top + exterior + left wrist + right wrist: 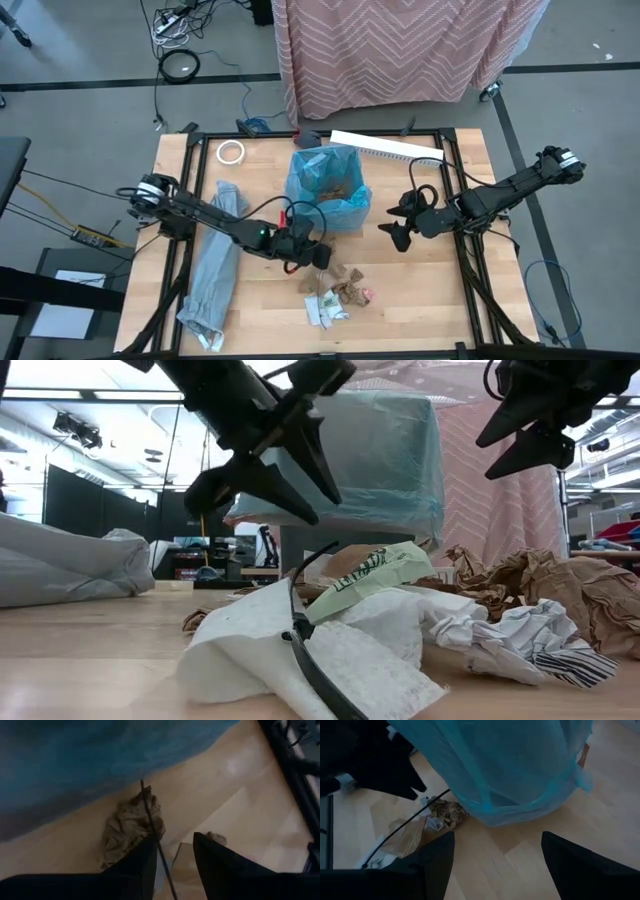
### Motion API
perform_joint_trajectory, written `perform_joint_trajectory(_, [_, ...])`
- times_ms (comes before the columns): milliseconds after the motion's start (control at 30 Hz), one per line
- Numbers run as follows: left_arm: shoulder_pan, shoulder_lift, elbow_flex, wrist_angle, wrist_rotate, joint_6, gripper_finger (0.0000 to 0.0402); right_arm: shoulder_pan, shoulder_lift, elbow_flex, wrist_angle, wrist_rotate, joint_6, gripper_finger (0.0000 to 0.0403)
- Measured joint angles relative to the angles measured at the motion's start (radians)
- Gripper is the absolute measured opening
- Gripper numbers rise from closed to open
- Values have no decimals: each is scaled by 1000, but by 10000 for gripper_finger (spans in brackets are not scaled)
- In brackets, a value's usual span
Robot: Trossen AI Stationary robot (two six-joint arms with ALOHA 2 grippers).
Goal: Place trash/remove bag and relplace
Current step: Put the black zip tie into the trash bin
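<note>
Clearly only partway through. Some brown scraps already down inside the bag (327, 187), the bright-blue liner seated in its bin near the middle of the table's (420, 300) far half. Most of the trash (338, 293) not yet binned: a loose heap of brown paper and white wrapper pieces on the table toward the near edge, just in front of the bin. Left gripper (318, 256) hanging between bin and heap, jaws parted and grasping nothing, a brown scrap (129, 829) on the wood just ahead of them. Right gripper (398, 232) waiting beside the bin toward the right edge, jaws spread wide, released and empty. Judging from that: remaining scraps to collect, then blue liner to pull out and swap, perhaps for the pale grey bag (212, 270) lying along the left side.
</note>
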Motion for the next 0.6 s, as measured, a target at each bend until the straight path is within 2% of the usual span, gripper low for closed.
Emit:
perform_joint_trajectory(167, [-1,56,0,71,47,-15,135,0,0,0,5,-3,-16,286])
perform_joint_trajectory(367, [0,108,45,58,48,-34,119,1,0,0,6,-5,-16,284])
perform_joint_trajectory(467, [1,136,73,58,47,-32,86,1,0,0,5,-6,-16,285])
perform_joint_trajectory(600, [1,155,100,58,54,-33,16,1,0,0,4,-11,-16,283])
